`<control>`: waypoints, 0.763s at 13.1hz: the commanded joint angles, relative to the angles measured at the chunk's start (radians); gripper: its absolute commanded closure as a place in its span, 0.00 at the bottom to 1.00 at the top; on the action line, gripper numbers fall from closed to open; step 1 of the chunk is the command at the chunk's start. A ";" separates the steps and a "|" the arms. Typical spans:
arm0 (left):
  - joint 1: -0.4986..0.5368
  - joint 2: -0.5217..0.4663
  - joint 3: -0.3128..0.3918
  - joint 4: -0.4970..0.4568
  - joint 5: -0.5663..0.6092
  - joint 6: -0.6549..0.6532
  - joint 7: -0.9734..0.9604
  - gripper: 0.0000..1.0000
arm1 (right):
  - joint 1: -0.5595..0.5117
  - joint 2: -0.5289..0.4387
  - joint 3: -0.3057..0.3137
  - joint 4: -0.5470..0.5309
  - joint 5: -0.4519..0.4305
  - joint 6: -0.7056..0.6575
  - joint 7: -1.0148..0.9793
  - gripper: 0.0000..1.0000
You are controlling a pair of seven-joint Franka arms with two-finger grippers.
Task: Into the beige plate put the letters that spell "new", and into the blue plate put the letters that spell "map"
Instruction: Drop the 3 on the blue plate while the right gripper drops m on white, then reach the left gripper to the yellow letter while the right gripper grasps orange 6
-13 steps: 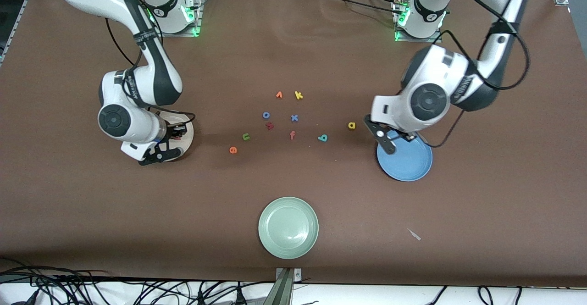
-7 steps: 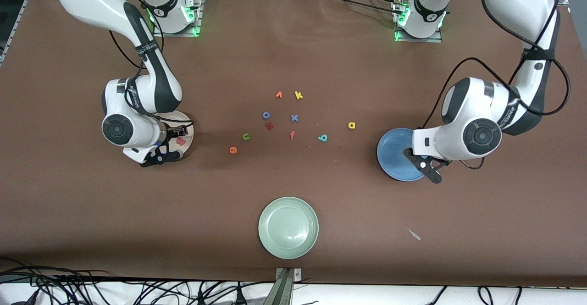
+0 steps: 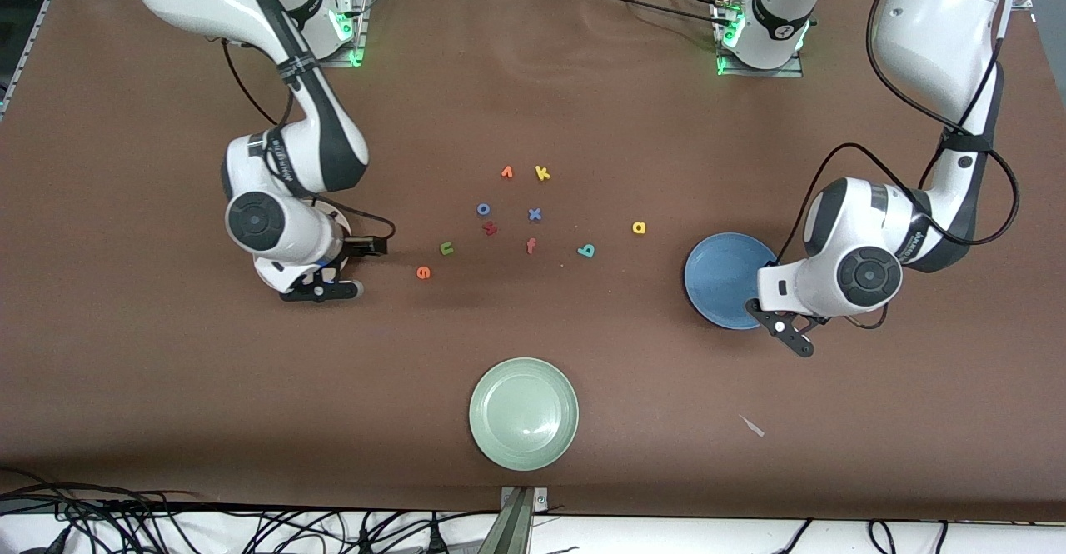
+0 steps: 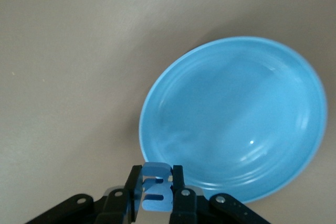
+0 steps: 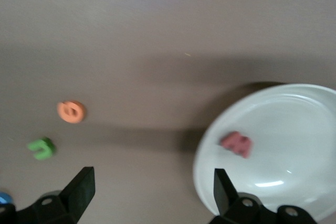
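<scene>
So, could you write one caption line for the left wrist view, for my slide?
Left claw, shut on the light blue m, above the rim of the empty blue plate.

This is a robotics lab: two white arms bolted on metal base plates (image 3: 758, 46) with green status lights, a table (image 3: 166, 387) covered in plain brown sheeting, aluminium framing at the corners, and loose black cables (image 3: 250, 529) tangled along the near edge.
</scene>
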 commanded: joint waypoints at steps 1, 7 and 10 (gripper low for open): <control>0.007 0.049 -0.011 0.005 -0.053 0.028 -0.041 1.00 | 0.022 0.073 0.022 0.051 0.017 0.071 0.112 0.00; -0.005 0.049 -0.012 -0.061 -0.169 0.032 -0.062 0.87 | 0.052 0.217 0.050 0.207 0.014 0.072 0.165 0.00; -0.022 0.040 -0.012 -0.056 -0.155 0.029 -0.067 0.23 | 0.058 0.240 0.051 0.215 0.013 0.072 0.134 0.01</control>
